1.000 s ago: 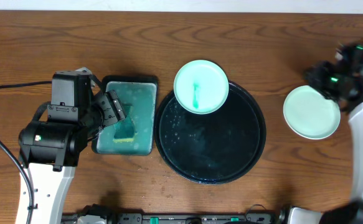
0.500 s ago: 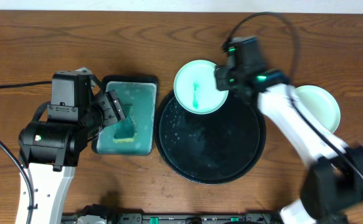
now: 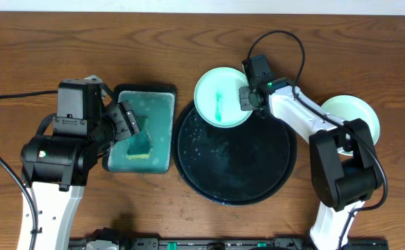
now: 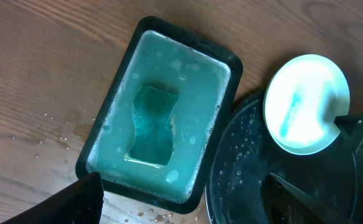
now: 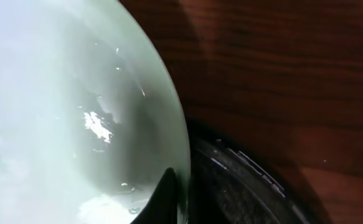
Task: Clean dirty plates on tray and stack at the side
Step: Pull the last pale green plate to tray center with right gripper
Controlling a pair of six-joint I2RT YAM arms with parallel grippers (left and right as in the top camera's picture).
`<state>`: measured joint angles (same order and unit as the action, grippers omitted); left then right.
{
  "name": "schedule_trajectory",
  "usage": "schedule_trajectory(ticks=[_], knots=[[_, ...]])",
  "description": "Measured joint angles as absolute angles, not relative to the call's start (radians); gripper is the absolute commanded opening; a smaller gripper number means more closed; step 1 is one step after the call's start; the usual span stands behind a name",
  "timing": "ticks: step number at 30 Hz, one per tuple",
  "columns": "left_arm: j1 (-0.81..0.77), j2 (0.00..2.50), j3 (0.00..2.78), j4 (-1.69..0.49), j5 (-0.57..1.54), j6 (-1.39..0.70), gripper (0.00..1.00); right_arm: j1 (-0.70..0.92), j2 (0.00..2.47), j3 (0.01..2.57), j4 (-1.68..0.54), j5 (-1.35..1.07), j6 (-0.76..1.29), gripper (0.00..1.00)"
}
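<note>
A pale mint plate with a teal smear lies on the upper-left rim of the round black tray. My right gripper is at the plate's right edge. In the right wrist view one dark finger presses the inside of the plate's rim, so the jaws are shut on it. Clean pale plates lie on the table at the right, partly hidden by the right arm. My left gripper is open and empty above the rectangular tray. The left wrist view also shows the smeared plate.
A small rectangular black tray holds teal soapy water and a green sponge. It stands just left of the round tray. Water drops lie on the wood by it. The round tray's floor is wet.
My right arm swung in from the far right side of the table to the smeared plate's right rim. The left arm and the plate have not moved.
</note>
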<state>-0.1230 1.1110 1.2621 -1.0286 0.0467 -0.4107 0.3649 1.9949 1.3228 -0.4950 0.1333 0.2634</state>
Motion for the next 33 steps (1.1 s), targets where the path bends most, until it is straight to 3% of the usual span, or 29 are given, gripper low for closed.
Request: schedule_trajectory(ticks=[7, 18, 24, 28, 33], knots=[[-0.123, 1.111, 1.262, -1.029, 0.047, -0.411, 0.81, 0.351, 1.947, 1.325, -0.669, 0.052, 0.278, 0.01], [-0.123, 1.111, 1.262, -1.029, 0.047, -0.411, 0.81, 0.358, 1.654, 1.322, -1.090, 0.014, 0.391, 0.01], [-0.123, 1.111, 1.262, -1.028, 0.047, -0.410, 0.81, 0.358, 1.654, 1.190, -0.999, 0.010, 0.517, 0.01], [-0.123, 1.112, 1.262, -1.029, 0.047, -0.410, 0.81, 0.358, 1.660, 1.048, -0.870, -0.019, 0.594, 0.22], [-0.123, 1.112, 1.262, -1.029, 0.047, -0.411, 0.81, 0.358, 1.662, 1.014, -0.813, -0.110, 0.529, 0.25]])
